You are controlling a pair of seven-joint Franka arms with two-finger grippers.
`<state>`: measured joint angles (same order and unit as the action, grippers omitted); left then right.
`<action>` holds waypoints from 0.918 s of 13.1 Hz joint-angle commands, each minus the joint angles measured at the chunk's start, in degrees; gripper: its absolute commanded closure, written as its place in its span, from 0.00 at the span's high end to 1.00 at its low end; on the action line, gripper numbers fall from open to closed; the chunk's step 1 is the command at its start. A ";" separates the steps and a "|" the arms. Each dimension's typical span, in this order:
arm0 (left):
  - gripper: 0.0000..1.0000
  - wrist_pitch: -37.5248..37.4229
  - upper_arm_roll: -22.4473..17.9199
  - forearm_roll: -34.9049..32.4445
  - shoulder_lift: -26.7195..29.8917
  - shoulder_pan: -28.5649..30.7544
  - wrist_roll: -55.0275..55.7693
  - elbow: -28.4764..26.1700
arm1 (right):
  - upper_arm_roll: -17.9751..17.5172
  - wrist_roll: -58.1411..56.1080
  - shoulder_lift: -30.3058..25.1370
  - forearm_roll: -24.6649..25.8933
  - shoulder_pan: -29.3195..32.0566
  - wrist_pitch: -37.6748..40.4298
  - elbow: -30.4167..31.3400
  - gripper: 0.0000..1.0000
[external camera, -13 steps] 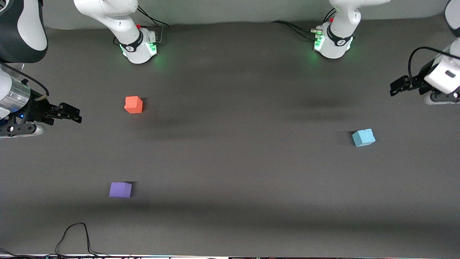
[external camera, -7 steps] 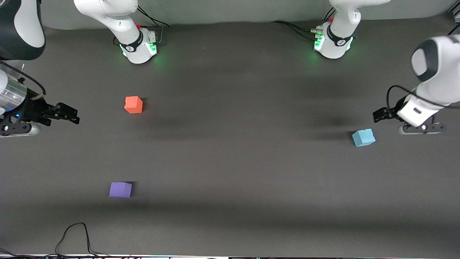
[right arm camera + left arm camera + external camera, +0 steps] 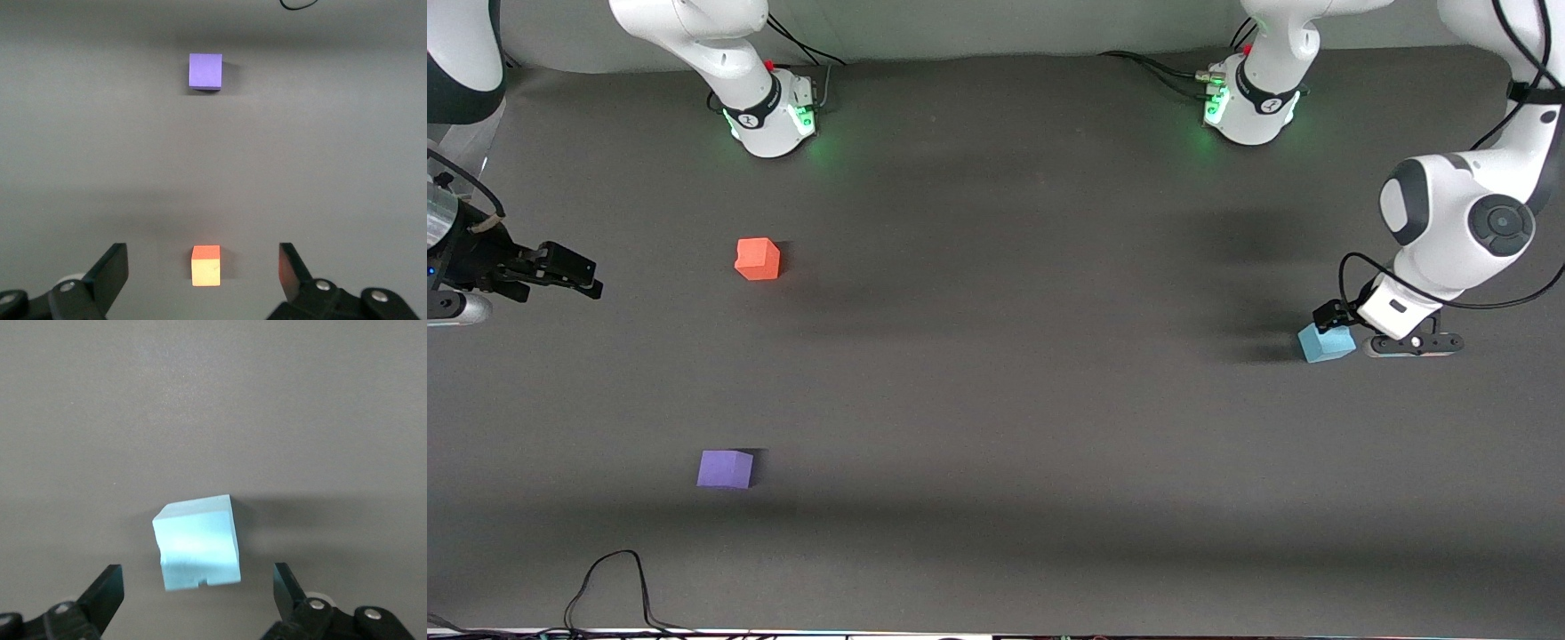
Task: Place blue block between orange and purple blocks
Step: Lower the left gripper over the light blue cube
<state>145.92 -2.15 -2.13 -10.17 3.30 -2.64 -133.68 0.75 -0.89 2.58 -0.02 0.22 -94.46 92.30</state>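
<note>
The small sky-blue foam cube sits on the dark grey table at the left arm's end, well apart from the orange-red foam cube. The left gripper hangs right over the blue cube, wide open and holding nothing. The violet-purple foam cube lies nearer the front camera than the orange cube. The right gripper waits high above the orange cube at the right arm's end, wide open and holding nothing.

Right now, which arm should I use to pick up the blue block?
The left. The left gripper is open over the blue block, which shows between its fingers in its wrist view. The right gripper waits, open, at the right arm's end, high above the orange block.
</note>
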 commanded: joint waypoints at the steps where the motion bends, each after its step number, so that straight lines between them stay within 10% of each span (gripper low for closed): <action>1: 1.00 5.50 0.04 -0.60 -2.12 0.40 -0.52 -1.93 | 0.31 1.06 0.67 -1.04 -0.57 0.86 -1.07 1.00; 8: 1.00 10.61 0.04 -0.60 -7.40 0.40 0.27 -1.85 | 0.39 0.36 0.85 -1.04 -0.31 0.95 -0.98 1.00; 12: 0.30 10.00 0.04 -0.25 -7.49 0.40 1.76 -1.58 | 0.39 0.19 0.94 -1.12 -0.40 0.95 -0.89 1.00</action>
<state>155.84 -2.15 -2.12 -18.05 3.48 -2.24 -135.20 0.87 -0.89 3.19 -0.05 0.32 -94.35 92.27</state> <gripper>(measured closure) 0.339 0.000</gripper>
